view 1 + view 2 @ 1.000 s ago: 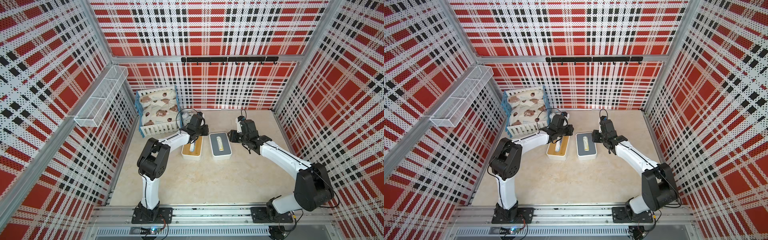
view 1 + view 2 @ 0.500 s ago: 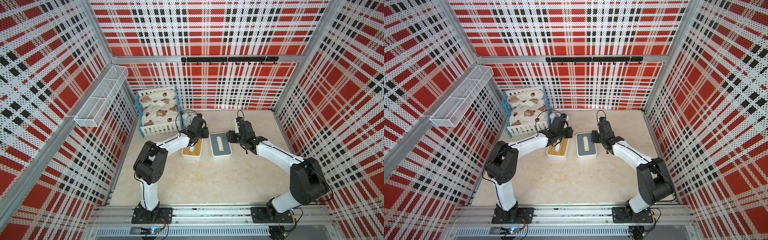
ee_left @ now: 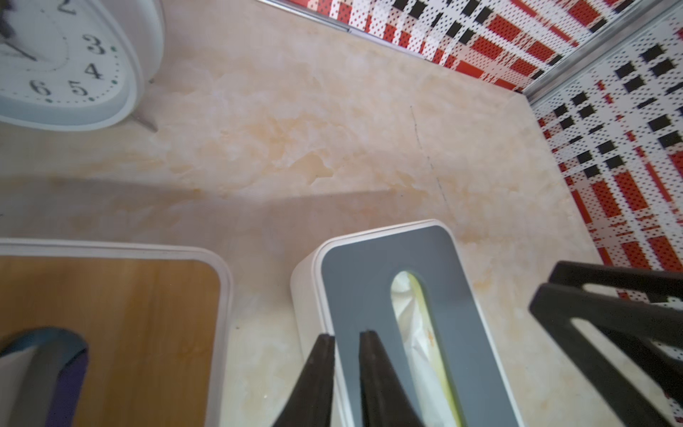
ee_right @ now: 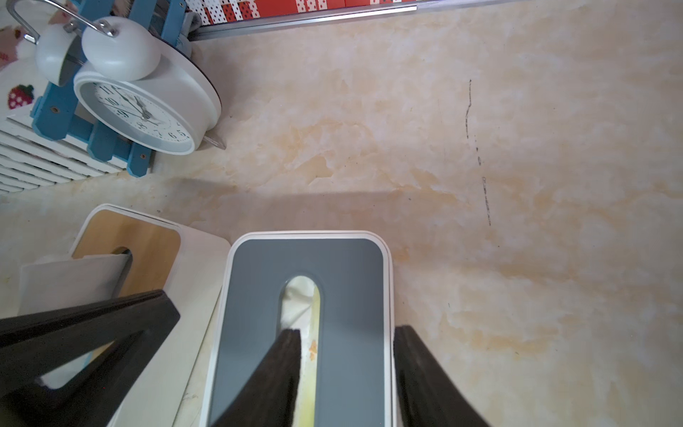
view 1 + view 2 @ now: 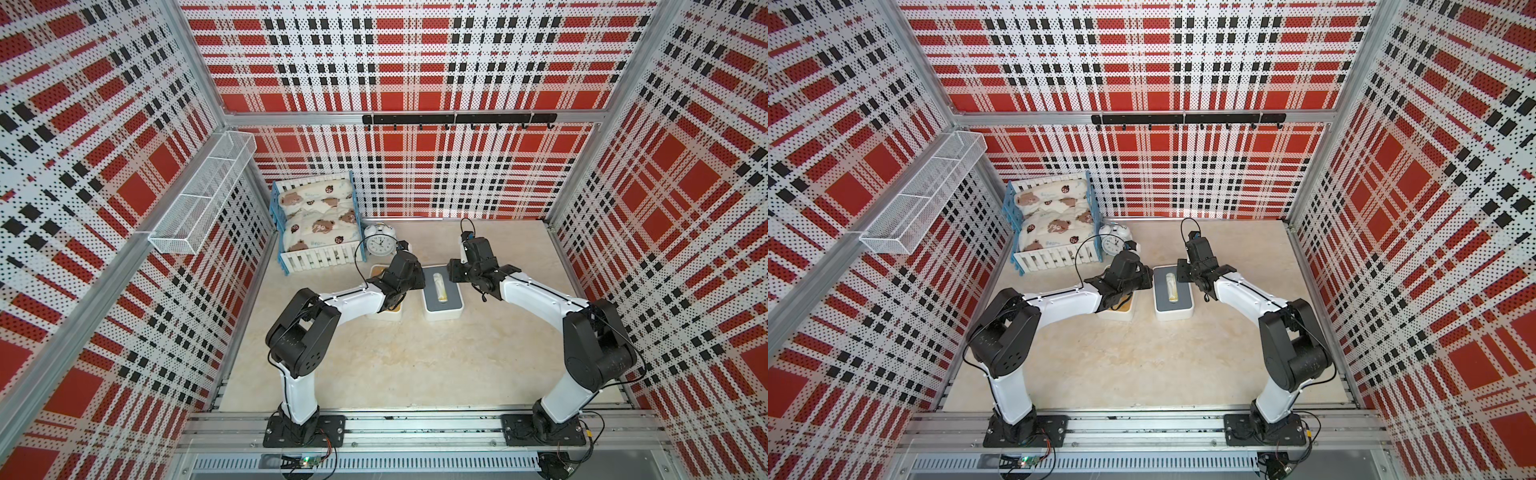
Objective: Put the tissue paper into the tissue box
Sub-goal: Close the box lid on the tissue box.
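Moved: Since a second ago, the left fingers (image 3: 373, 369) have been brought off the white box with the wood-brown lid (image 3: 148, 314). They have been carried toward the white plastic tissue box with the grey lid (image 5: 453, 301). The right fingers (image 4: 273, 377) have been brought in closer over that same box.
Left fingers: They are kept almost together, with only a thin gap, and nothing is held. They are hung over the edge of the grey lid, beside the slot.
Right fingers: They are held apart and nothing is clamped. One is placed over the slot and the other by the lid's outer edge.
Tissue: The crumpled white and pale yellow tissue paper (image 4: 295, 299) is seen down in the long slot. Whether any bit sticks up above the lid cannot be told.
Box: It is set flat on the pale stone-look tabletop (image 5: 395, 365), just beside the wood-lid box, with a small gap between them.
Step in hand: A last push-down of the paper is likely meant.
Doing it well: One finger should be lined up along the slot and pushed straight down, slowly. The lid should be pressed by the other fingers so the box is not slid. The finger should be lifted out straight so no paper is dragged back up.
Watch: The round white alarm clock (image 5: 379, 243) is stood near and should not be bumped.
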You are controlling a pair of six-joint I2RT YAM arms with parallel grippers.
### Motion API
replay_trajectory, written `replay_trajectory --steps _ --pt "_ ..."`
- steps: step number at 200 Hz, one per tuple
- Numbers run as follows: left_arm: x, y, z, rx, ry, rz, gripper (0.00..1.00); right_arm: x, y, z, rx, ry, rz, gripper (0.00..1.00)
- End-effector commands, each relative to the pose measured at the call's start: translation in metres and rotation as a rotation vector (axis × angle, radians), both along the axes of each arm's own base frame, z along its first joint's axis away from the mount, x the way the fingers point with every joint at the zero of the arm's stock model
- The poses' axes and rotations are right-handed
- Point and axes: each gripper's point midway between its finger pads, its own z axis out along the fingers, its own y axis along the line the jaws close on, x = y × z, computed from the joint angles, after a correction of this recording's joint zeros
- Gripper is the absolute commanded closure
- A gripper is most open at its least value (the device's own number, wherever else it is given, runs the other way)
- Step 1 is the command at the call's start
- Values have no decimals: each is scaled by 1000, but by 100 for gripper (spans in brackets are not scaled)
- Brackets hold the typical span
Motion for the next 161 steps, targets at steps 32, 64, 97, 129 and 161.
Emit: replay_trajectory --steps 32,64,97,129,161 --pt "8 -7 -7 -210 20 -32 80 -22 -3 2 -11 65 26 56" --pt "9 -6 -9 -208 22 -35 80 -27 -5 -10 -29 112 29 57" --pt "10 -10 -19 -209 45 -44 80 -28 1 -20 -11 148 49 58" --pt "11 -17 -28 -210 69 -60 80 -28 2 -26 -12 160 48 58" --pt "13 -17 -35 -205 87 -61 80 -29 2 -33 -29 197 55 58"
